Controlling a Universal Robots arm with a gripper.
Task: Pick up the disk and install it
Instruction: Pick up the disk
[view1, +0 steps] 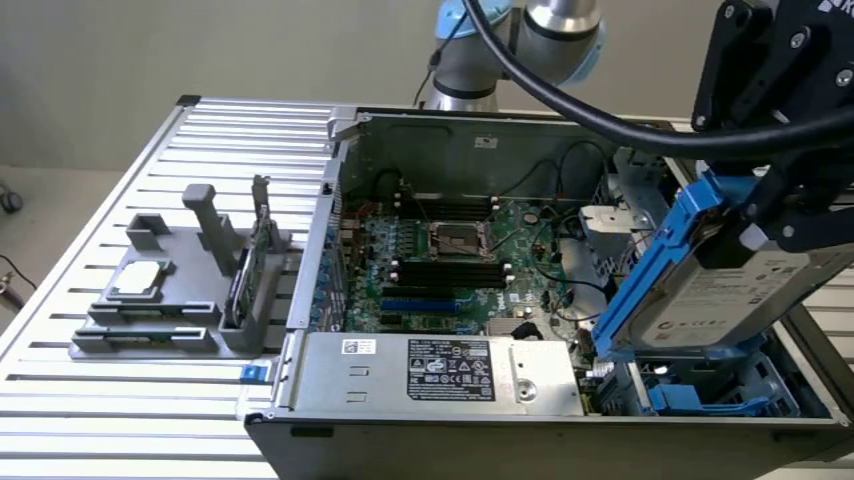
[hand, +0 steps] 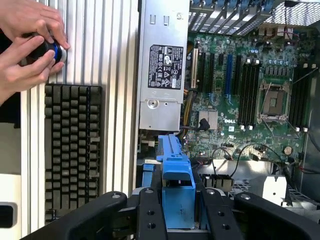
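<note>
Exterior view first: the robot's hand (view1: 750, 232) is clamped on the disk (view1: 727, 292), one black finger on each side, and carries it in the air at the exterior view's right. The disk is steeply tilted, its silver-grey body and white label facing the exterior view's right and its blue rail (view1: 657, 275) running down the edge nearer the motherboard (view1: 441, 262). It hangs over the corner of the open computer case (view1: 441, 128) where the drive bay (view1: 707, 398) sits with its blue plastic parts. The lower end of the disk comes down close to that bay, but I cannot tell whether it touches anything there. The case lies on its side on the ribbed metal counter (view1: 80, 400), with the silver power supply (view1: 427, 370) along its near edge, just beside the bay. Well apart, at the exterior view's left, a grey holder (view1: 150, 322) stands on the counter with a small silver processor chip lying in it. From the wrist view, the hand (hand: 180, 216) grips the blue end of the disk (hand: 175, 170) between its dark fingers (hand: 150, 215), above the power supply (hand: 162, 65) and the motherboard (hand: 240, 85). A black keyboard (hand: 72, 150) lies on the counter (hand: 115, 50) beside the case, and a person's hands (hand: 25, 45) are cupped around a round blue-ringed knob (hand: 54, 51) near the keyboard's far end.
</note>
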